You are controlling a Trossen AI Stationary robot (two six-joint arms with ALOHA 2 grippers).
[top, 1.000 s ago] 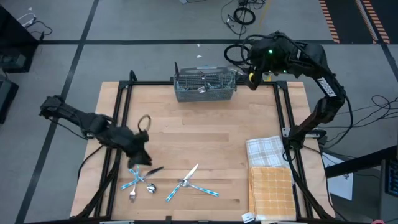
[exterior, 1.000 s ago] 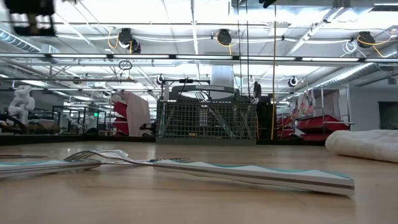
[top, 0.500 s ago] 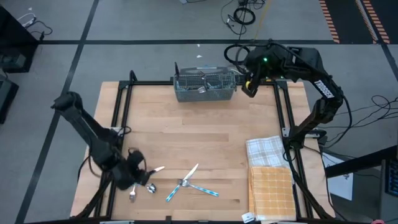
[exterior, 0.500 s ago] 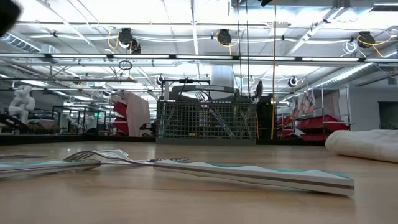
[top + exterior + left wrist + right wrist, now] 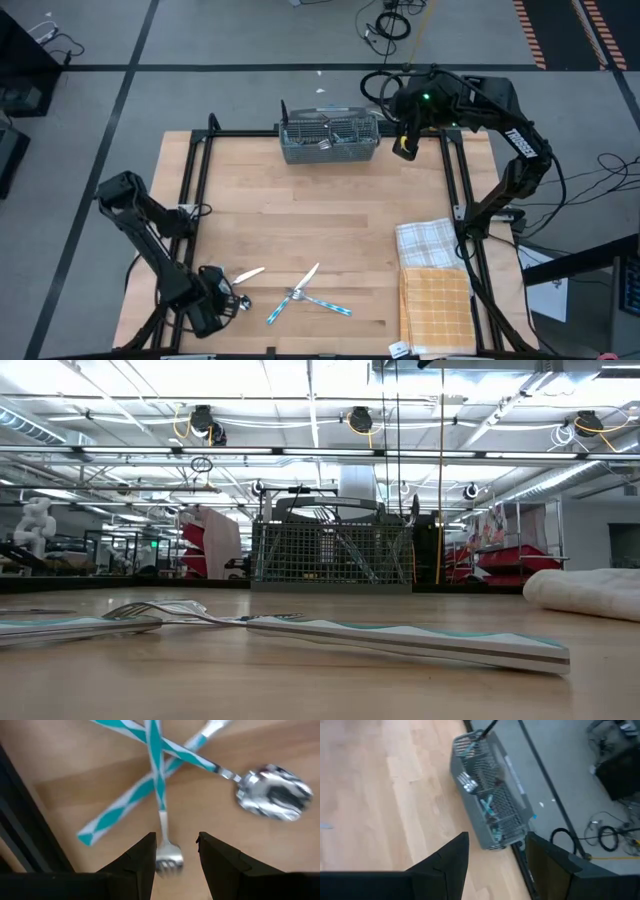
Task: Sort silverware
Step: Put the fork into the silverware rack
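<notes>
looking straight down, the left gripper [image 5: 212,303] sits low over the near left corner of the table [image 5: 330,215], right on the small heap of silverware [image 5: 300,296] that lies along the near edge. a knife [image 5: 247,273] lies just beside it, and a crossed fork and knife lie a little further toward the middle. the right gripper [image 5: 404,146] hangs at the far edge, just beside the wire basket [image 5: 329,140], well apart from the loose pieces. so the left arm is plainly the nearer one for any pickup. two folded cloths [image 5: 434,270] lie at the near right.

from table height, neither gripper shows. a teal-handled piece [image 5: 400,640] lies flat in front, long axis running across the view, with the basket [image 5: 330,555] upright behind it.

in the left wrist view, the two dark fingers [image 5: 140,862] stand apart with nothing between them yet. a fork [image 5: 161,815] lies on the wood with its tines in the gap between the fingertips and its handle running straight away from the gripper. that puts its long axis along the gripper's line of sight, so closing should catch the neck from both sides. a spoon [image 5: 272,797] and another handle cross it further out, which could get dragged along.

in the right wrist view, the fingers [image 5: 452,857] are parted and empty, and the basket [image 5: 487,795], already holding a few pieces, lies ahead of them.
</notes>
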